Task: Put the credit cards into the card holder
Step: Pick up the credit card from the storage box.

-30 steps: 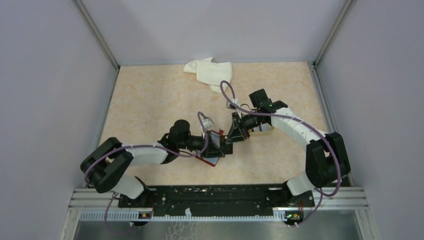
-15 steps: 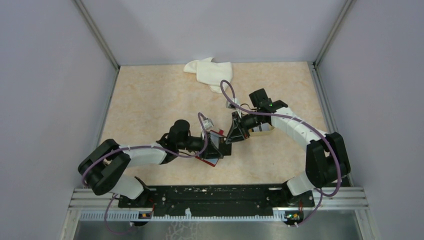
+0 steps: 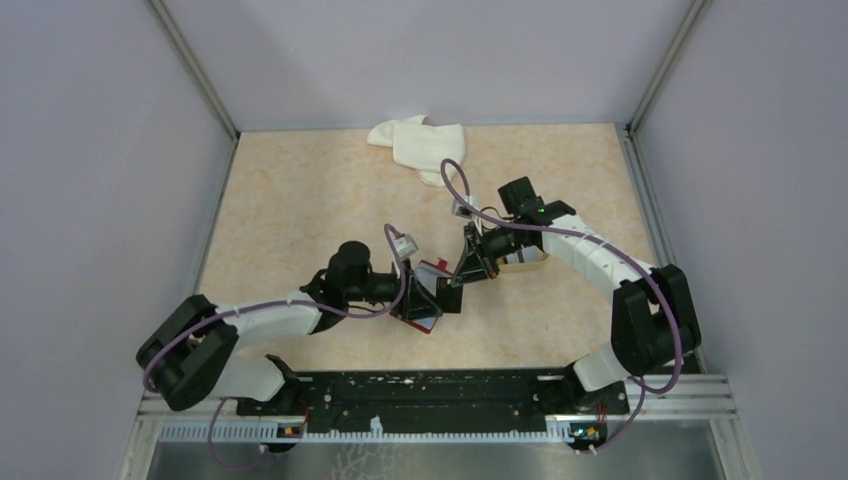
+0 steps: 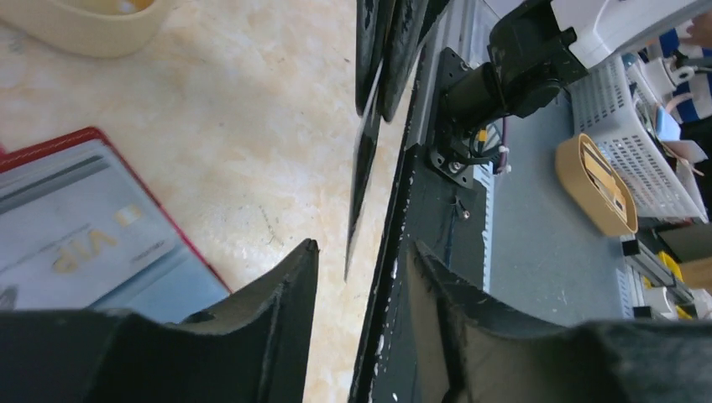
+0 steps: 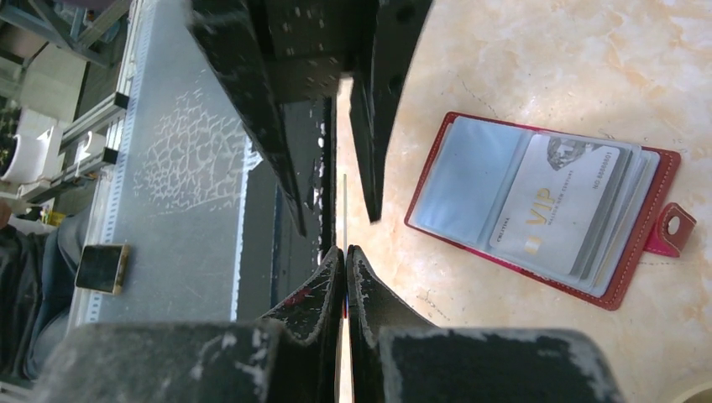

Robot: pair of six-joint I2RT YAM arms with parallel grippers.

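The dark red card holder (image 5: 546, 201) lies open on the table with a grey VIP card (image 5: 558, 206) in its clear sleeves; it also shows as the card holder (image 4: 84, 227) and the card holder (image 3: 428, 320). My right gripper (image 5: 345, 249) is shut on a credit card (image 5: 344, 210), seen edge-on as a thin line. The same credit card (image 4: 365, 168) hangs from the right gripper's fingers (image 4: 388, 50). My left gripper (image 4: 361, 252) is open, its jaws on either side of the card's lower edge without touching it. The two grippers face each other over the right side of the holder.
A beige tray (image 3: 527, 262) sits under the right arm, its rim (image 4: 92, 21) at the top of the left wrist view. A white cloth (image 3: 418, 145) lies at the back wall. The black base rail (image 3: 430, 392) runs along the near edge.
The left gripper has opened, let go of the card and drawn back slightly to the left. The right gripper has closed on the card.
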